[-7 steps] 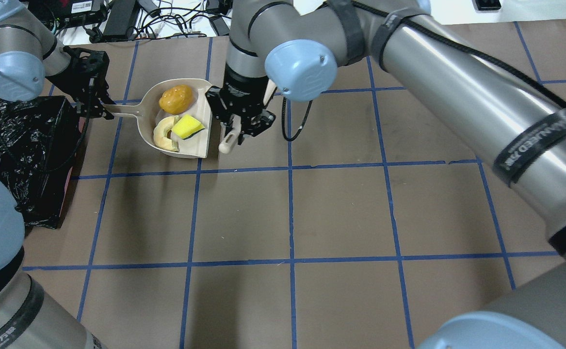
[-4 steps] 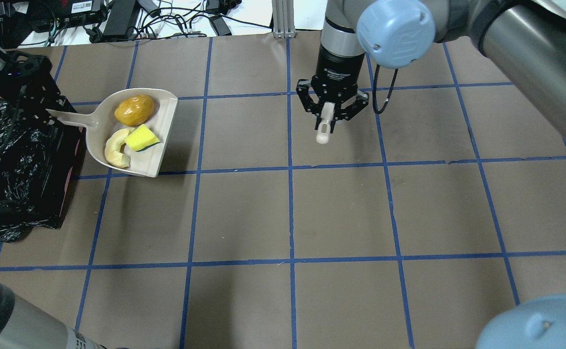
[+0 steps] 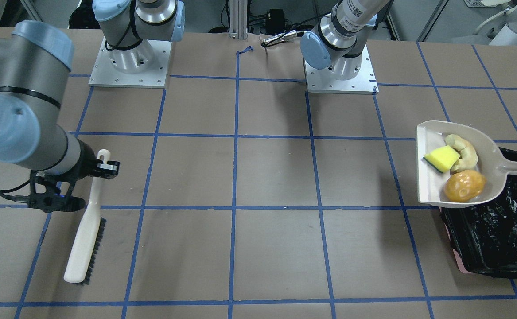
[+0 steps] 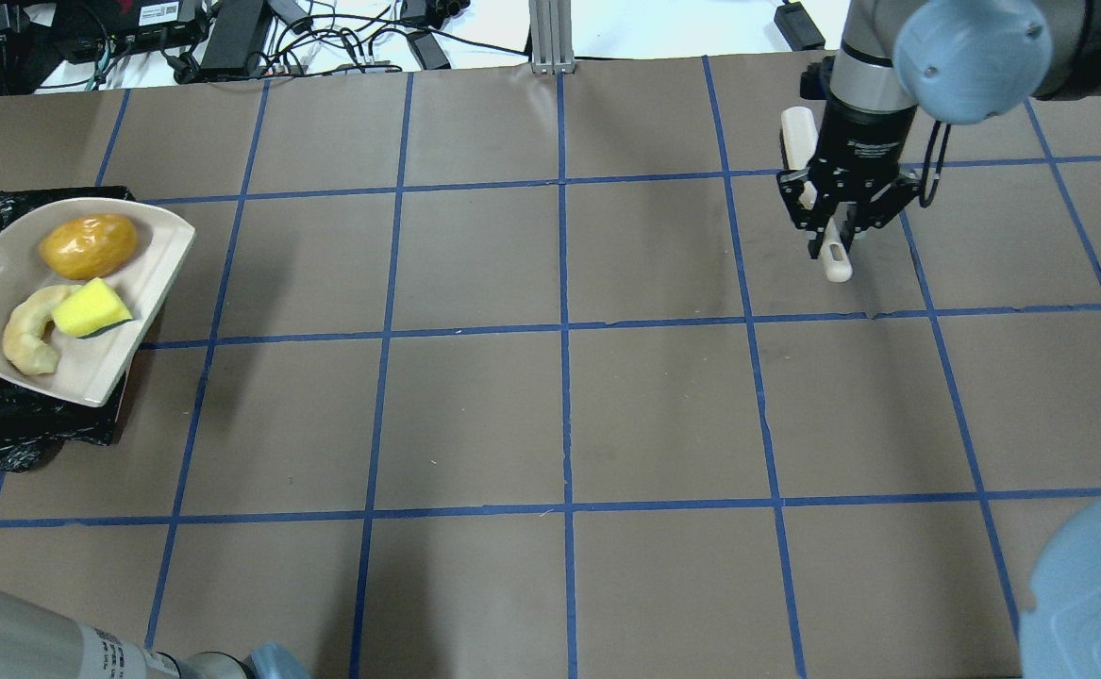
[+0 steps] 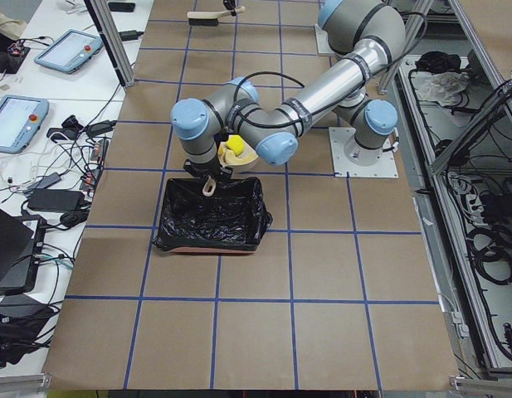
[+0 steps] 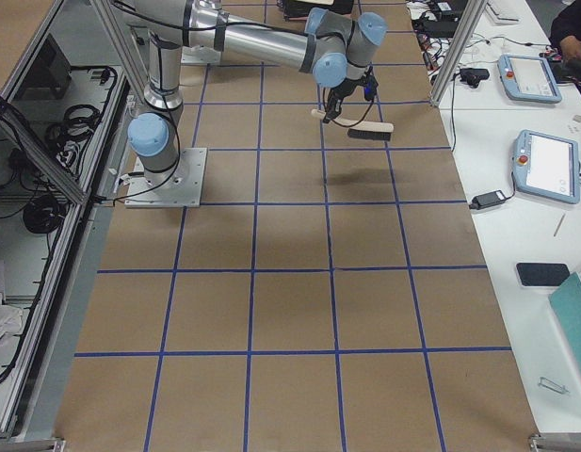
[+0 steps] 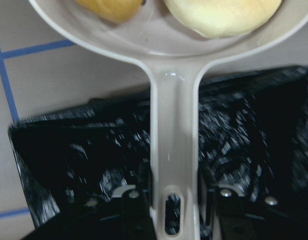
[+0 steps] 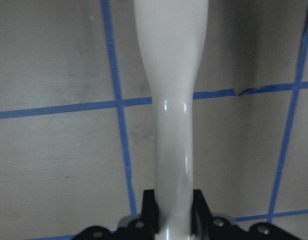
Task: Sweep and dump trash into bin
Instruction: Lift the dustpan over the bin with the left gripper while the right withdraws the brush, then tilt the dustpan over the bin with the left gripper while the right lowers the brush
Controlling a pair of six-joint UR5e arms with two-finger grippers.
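The beige dustpan (image 4: 88, 363) carries the golden-brown potato (image 4: 88, 245), the yellow sponge piece (image 4: 90, 308) and the pale melon-like slice (image 4: 26, 335). It hangs level, partly over the black-lined bin (image 4: 3, 424). My left gripper (image 7: 168, 196) is shut on the dustpan handle (image 7: 173, 125) and is out of the overhead view. My right gripper (image 4: 833, 236) is shut on the white brush (image 3: 85, 230) far off at the table's other side. The front view shows the dustpan (image 3: 426, 177), the potato (image 3: 464, 186), the sponge (image 3: 442, 158), the slice (image 3: 464, 150) and the bin (image 3: 497, 235).
Blue tape lines grid the brown table. Cables and electronics (image 4: 229, 28) lie past the far edge. The two arm bases (image 3: 130, 57) (image 3: 340, 66) stand on the robot's side of the table.
My left arm carried the loaded dustpan left until it overlaps the bin. My right arm carried the brush to the right, away from the dustpan.
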